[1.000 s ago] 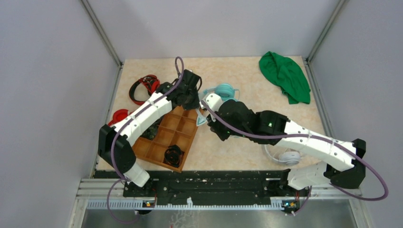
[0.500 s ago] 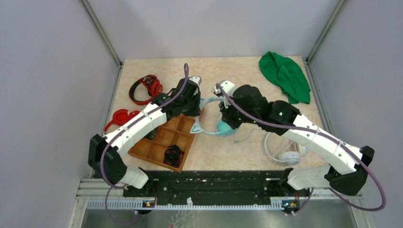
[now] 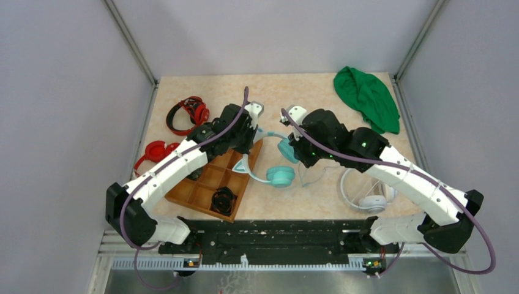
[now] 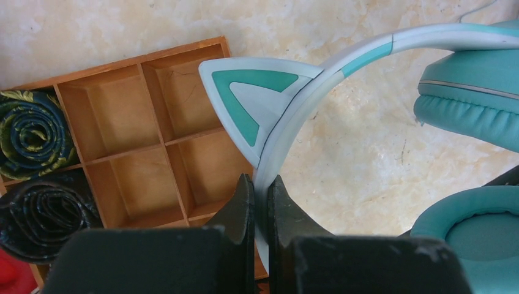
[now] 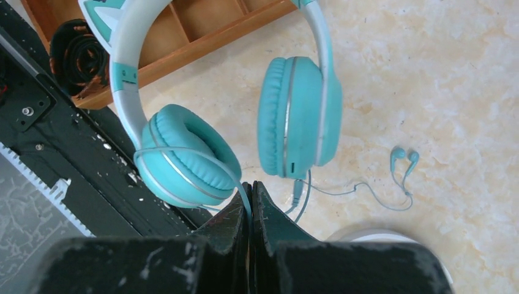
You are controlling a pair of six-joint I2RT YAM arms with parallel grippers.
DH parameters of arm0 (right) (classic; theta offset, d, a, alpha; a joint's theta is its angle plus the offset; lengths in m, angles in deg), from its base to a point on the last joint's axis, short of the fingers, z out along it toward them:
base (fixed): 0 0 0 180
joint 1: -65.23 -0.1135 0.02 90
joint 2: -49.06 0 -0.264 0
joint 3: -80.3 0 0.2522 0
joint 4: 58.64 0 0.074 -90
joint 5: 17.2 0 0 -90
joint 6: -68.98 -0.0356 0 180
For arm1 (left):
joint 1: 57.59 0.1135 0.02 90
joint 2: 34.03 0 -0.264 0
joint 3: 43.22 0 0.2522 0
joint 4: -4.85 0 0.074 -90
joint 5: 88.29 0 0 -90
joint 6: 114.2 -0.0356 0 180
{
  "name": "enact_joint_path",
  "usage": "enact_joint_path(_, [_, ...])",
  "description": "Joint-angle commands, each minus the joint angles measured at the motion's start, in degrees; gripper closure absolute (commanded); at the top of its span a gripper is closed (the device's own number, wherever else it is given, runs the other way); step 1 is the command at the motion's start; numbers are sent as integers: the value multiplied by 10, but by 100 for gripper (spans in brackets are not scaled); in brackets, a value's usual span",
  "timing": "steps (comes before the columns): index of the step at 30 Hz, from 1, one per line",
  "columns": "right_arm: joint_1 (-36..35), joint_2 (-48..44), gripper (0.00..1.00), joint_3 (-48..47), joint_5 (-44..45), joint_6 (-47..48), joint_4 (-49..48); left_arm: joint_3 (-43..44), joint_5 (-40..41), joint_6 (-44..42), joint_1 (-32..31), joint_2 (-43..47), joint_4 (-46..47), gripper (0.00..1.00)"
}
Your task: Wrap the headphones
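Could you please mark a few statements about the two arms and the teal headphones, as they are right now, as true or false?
1. The left gripper has its fingers shut on the headband of the teal headphones, beside a cat ear. True.
2. The right gripper is open and holds nothing. False: its fingers are shut on the thin cable.
3. The thin cable loops across one ear cup. True.
4. The green cloth lies in the wooden tray. False: the green cloth lies at the far right corner of the table, apart from the wooden tray.
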Motion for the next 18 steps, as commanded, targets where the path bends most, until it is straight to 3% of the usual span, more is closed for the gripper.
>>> enact_joint_path(1, [11, 8, 100, -22, 14, 1, -1, 3, -57, -36, -2, 24, 31, 100])
enact_joint_path(18, [58, 36, 100, -11, 10, -15, -13, -12, -126, -69, -17, 27, 21, 100])
